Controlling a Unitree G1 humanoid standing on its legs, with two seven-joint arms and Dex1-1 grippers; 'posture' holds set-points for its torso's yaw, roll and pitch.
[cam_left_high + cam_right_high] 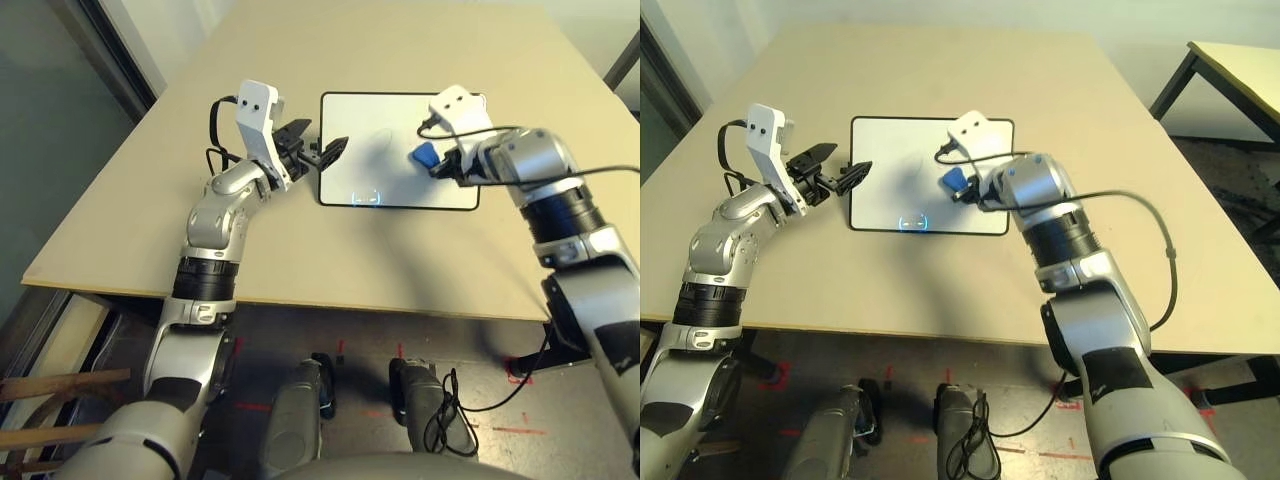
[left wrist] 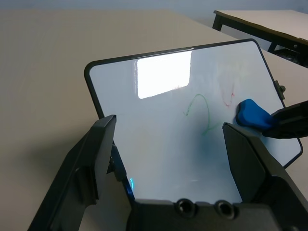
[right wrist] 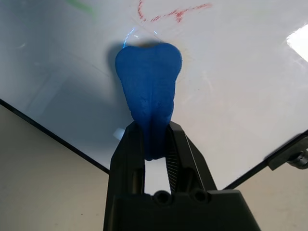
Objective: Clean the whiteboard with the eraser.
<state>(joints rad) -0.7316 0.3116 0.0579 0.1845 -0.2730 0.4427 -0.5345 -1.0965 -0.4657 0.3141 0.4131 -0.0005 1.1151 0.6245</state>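
The whiteboard [image 1: 370, 130] lies flat on the table, glossy white with a thin black frame. Faint green and red pen marks [image 2: 207, 108] show on it in the left wrist view. The bright blue eraser [image 3: 148, 91] is pinched in my right gripper [image 1: 436, 166], which is shut on it and presses it to the board's right part, beside the red marks [image 3: 173, 13]. My left gripper [image 1: 318, 146] hovers open over the board's left edge, with nothing between its fingers [image 2: 96, 159].
The whiteboard rests near the middle of a tan table [image 1: 150, 200]. A second table [image 1: 1240, 70] stands off to the right. Cables run along my right forearm [image 1: 1140, 215]. A small blue light reflects at the board's near edge [image 1: 366, 197].
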